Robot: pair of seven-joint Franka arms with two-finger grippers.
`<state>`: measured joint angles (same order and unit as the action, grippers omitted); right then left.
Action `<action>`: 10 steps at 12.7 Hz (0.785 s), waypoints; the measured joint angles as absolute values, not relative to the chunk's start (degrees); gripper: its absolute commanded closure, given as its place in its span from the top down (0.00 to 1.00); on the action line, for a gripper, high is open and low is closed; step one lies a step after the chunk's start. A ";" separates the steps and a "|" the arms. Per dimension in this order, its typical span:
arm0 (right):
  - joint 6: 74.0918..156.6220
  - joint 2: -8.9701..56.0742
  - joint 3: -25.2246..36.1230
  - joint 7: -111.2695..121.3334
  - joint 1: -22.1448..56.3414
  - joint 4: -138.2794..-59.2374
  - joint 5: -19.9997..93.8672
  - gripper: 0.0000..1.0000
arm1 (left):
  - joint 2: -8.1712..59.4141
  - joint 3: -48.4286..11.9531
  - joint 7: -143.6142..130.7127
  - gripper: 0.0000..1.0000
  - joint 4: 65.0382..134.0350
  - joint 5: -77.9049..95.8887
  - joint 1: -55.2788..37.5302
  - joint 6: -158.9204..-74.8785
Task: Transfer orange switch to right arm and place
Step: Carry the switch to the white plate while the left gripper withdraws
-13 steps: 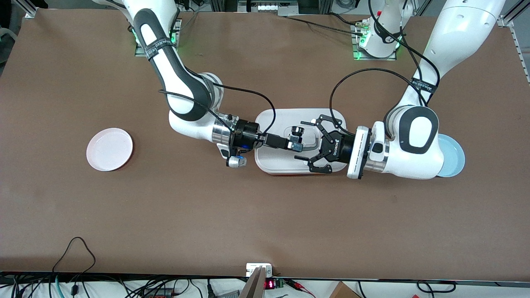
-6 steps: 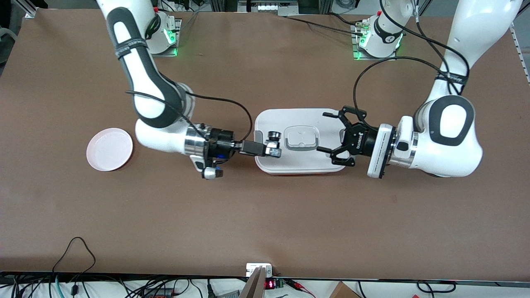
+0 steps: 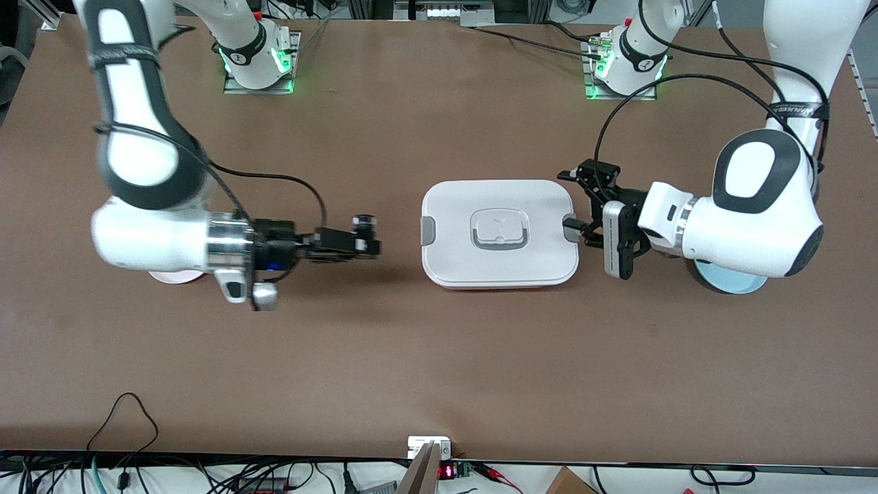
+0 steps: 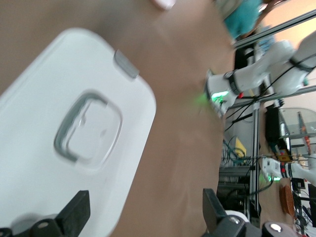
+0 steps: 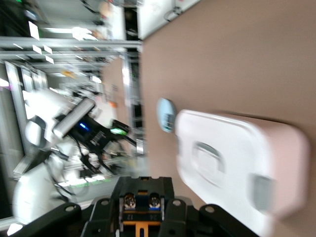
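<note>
Over bare tabletop (image 3: 439, 357), at nine o'clock from the white lidded box (image 3: 499, 233), the right hand (image 3: 363, 239) now pinches the stubby orange switch (image 3: 365, 223) – handover done, placing remains – while the left hand (image 3: 586, 206), spread empty, has withdrawn.

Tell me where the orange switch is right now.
The switch is clamped in the right gripper, up in the air over bare table between the white lidded box and the pink plate in the front view.
</note>
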<state>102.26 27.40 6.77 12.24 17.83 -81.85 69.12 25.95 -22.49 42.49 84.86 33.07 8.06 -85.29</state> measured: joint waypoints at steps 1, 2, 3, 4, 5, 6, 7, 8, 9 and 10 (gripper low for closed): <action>99.88 25.24 6.79 11.24 15.94 -81.71 61.84 0.00 | 25.37 -22.57 38.19 1.00 84.86 29.19 7.90 -84.35; 97.44 22.84 6.80 10.48 14.48 -81.63 54.26 0.00 | 25.00 -22.61 34.70 1.00 84.85 25.68 7.78 -83.79; 94.84 20.39 6.82 9.87 13.47 -81.58 47.22 0.00 | 24.80 -22.60 31.74 1.00 84.82 22.11 7.72 -83.00; 92.31 17.92 6.91 9.38 12.81 -81.57 40.63 0.00 | 24.67 -22.53 29.16 1.00 84.62 19.05 7.75 -81.82; 90.11 15.55 7.32 9.18 12.55 -81.58 34.39 0.00 | 24.59 -22.38 26.69 1.00 83.82 16.87 7.88 -79.66; 88.05 13.22 7.85 9.12 12.45 -81.59 27.67 0.00 | 24.45 -22.24 23.77 1.00 82.17 15.03 8.08 -76.99; 86.21 11.08 8.11 9.13 12.36 -81.61 20.94 0.00 | 24.21 -22.19 20.46 1.00 79.83 13.11 8.24 -74.54; 84.48 9.11 8.22 9.18 12.33 -81.75 14.09 0.00 | 23.80 -22.21 17.09 1.00 77.28 11.21 8.24 -72.46; 83.42 7.41 8.29 9.47 12.31 -82.19 8.52 0.00 | 23.36 -22.32 13.86 1.00 74.98 9.63 8.14 -70.97; 83.24 6.07 8.39 9.81 12.26 -83.26 4.68 0.00 | 23.00 -22.42 11.49 1.00 73.24 8.14 7.99 -70.23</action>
